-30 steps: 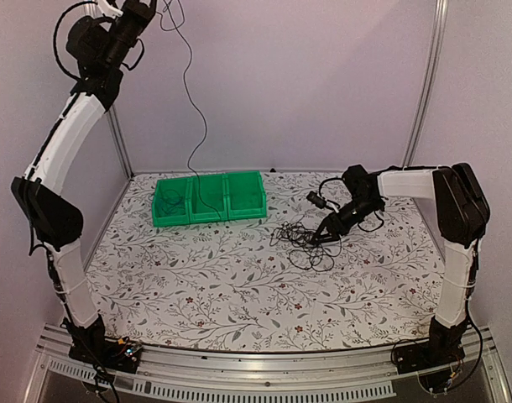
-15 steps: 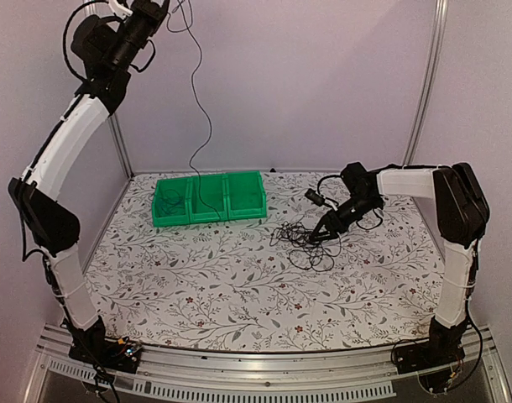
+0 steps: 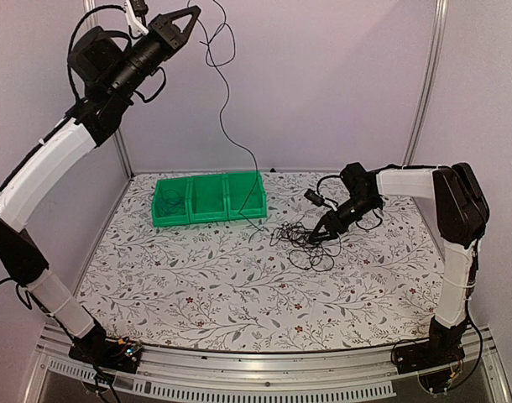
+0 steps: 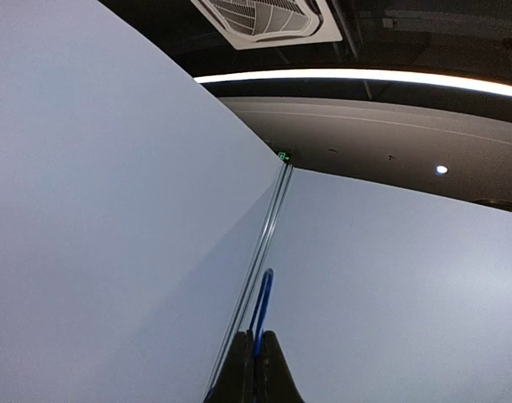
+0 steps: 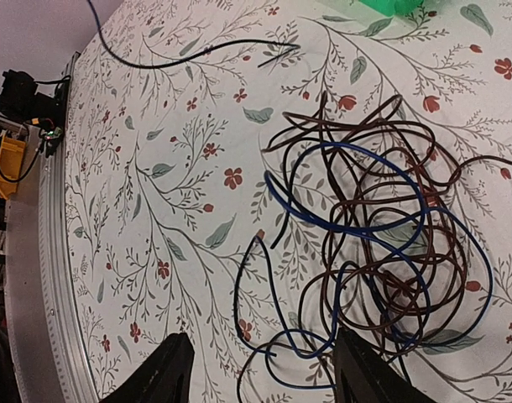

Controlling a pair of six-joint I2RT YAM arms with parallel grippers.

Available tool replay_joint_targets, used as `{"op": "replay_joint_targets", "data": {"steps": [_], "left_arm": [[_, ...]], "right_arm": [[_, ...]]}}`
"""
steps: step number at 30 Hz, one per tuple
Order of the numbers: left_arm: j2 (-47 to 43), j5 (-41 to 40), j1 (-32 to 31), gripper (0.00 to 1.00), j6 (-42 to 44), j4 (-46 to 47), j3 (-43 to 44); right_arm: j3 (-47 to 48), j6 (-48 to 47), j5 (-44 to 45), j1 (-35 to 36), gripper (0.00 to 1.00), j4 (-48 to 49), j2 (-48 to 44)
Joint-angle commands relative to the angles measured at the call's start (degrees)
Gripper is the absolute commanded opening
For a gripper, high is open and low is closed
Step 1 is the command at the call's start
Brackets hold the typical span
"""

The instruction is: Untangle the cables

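The left gripper point(image 3: 191, 13) is raised high above the table point(image 3: 197, 285), well away from everything on it. In its wrist view the fingers point(image 4: 242, 374) are pressed together, with a thin blue sliver standing out from between the tips. I cannot tell what that sliver is. In the top view one black cord point(image 3: 222, 113) hangs from these fingers. Its long axis runs almost straight down past the green bins point(image 3: 207, 220), and its tail lies on the table. The right wrist view shows the tail end near the tangle point(image 3: 306, 239) but apart from it, so this cord looks free.

The right gripper point(image 3: 321, 238) is low at the tangle, with its fingers spread wide. From those fingers the heap lies just ahead and a little to one side. It is made of dark loops with one blue cord threaded through them, and a blue loop reaches back into the gap between the tips. Whether the tips touch any strand is unclear.

The right arm is much the nearer to the tangle. Its next pick probably depends on closing on a single outer loop rather than a bunch.
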Motion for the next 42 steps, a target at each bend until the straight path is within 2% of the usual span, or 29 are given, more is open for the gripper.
{"op": "replay_joint_targets", "data": {"steps": [1,8,14,17,26,32,36,42], "left_arm": [[-0.4,-1.5,-0.2,0.0,4.4,-0.9,3.7],[5.8,-3.2,0.8,0.0,10.1,-3.9,16.0],[12.1,-3.8,4.1,0.0,9.9,-5.0,27.8],[14.5,-3.9,6.8,0.0,8.6,-4.7,30.9],[20.6,-0.6,16.5,0.0,-6.1,0.9,30.3],[24.9,-0.2,18.8,0.0,-8.7,2.2,31.2],[24.3,-0.8,19.6,0.0,-6.8,2.3,25.2],[19.3,-3.4,18.9,0.0,-4.2,3.1,8.7]], "right_arm": [[0.6,-0.4,-1.5,0.3,0.61,-0.5,-0.5],[1.1,-0.4,-1.2,0.4,0.61,-0.8,0.1],[0.8,-0.5,-0.9,0.5,0.61,-0.6,0.0],[1.1,-0.5,-0.7,0.5,0.61,-0.7,0.3],[1.5,-0.6,-0.2,0.6,0.61,-0.7,1.3],[1.1,-0.8,0.2,0.7,0.61,-0.6,1.7],[0.4,-1.0,0.4,0.6,0.61,-0.4,1.5],[-1.3,-1.5,1.4,0.6,0.62,0.3,0.6]]}}
